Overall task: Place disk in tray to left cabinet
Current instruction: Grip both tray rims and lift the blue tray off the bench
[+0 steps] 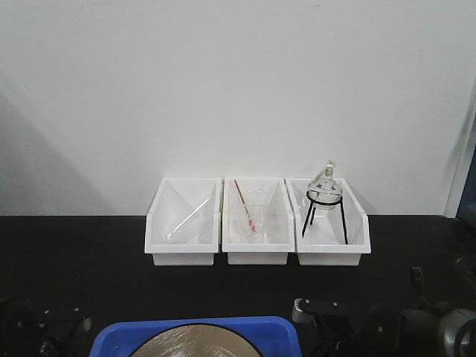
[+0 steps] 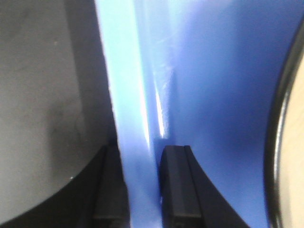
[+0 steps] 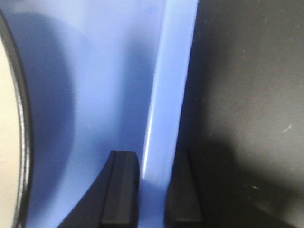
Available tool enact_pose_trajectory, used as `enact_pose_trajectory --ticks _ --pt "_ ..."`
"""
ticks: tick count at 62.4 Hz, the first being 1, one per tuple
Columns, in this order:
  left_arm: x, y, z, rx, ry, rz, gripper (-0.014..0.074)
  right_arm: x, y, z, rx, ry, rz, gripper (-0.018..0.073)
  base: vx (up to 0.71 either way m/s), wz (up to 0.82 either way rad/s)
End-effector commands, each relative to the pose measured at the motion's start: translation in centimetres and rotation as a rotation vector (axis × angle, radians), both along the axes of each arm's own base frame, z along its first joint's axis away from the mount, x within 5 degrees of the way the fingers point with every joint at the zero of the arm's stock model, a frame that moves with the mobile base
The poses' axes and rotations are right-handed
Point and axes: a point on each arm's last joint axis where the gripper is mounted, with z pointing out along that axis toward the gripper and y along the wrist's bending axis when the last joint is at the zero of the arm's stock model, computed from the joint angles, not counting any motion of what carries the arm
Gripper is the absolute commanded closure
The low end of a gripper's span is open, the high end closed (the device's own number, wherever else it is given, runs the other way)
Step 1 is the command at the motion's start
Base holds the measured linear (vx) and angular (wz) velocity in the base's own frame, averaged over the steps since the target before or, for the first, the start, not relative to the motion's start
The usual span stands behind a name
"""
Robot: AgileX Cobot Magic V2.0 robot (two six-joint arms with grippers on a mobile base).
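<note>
The blue tray (image 1: 126, 337) lies at the near edge of the black table, and the tan disk (image 1: 197, 343) with its black rim rests inside it. In the left wrist view my left gripper (image 2: 142, 149) is shut on the tray's left rim (image 2: 128, 85), one finger outside and one inside; the disk (image 2: 294, 142) shows at the right edge. In the right wrist view my right gripper (image 3: 153, 154) is shut on the tray's right rim (image 3: 173, 71), and the disk (image 3: 7, 142) shows at the left edge. The left cabinet is out of view.
Three white open-front bins stand in a row against the white wall: the left one (image 1: 184, 223) with a glass rod, the middle one (image 1: 256, 223) with a beaker, the right one (image 1: 332, 223) with a flask on a black stand. Black table (image 1: 74, 253) lies between bins and tray.
</note>
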Motion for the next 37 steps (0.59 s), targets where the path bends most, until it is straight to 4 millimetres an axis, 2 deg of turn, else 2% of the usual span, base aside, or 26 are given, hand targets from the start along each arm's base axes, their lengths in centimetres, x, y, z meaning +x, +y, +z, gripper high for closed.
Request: enact_pose_trajectory --ticks 1,21,37 --pt "1.1 -0.5 3.1 -0.016 -0.062 -0.033 0.0603 -0.5 0.1 2.0 0.025 -0.018 0.02 0.0564 0.0 0.0" --pt "4.4 -1.5 9.3 -0.081 -0.164 0.012 0.0599 0.1 -3.1 7.0 0.095 -0.085 -0.093 0.0564 0.0 0.0" --pt "5.3 -1.9 12.9 -0.111 -0.193 0.024 0.0597 2.0 -2.4 12.5 0.14 -0.15 -0.077 0.0564 0.0 0.0"
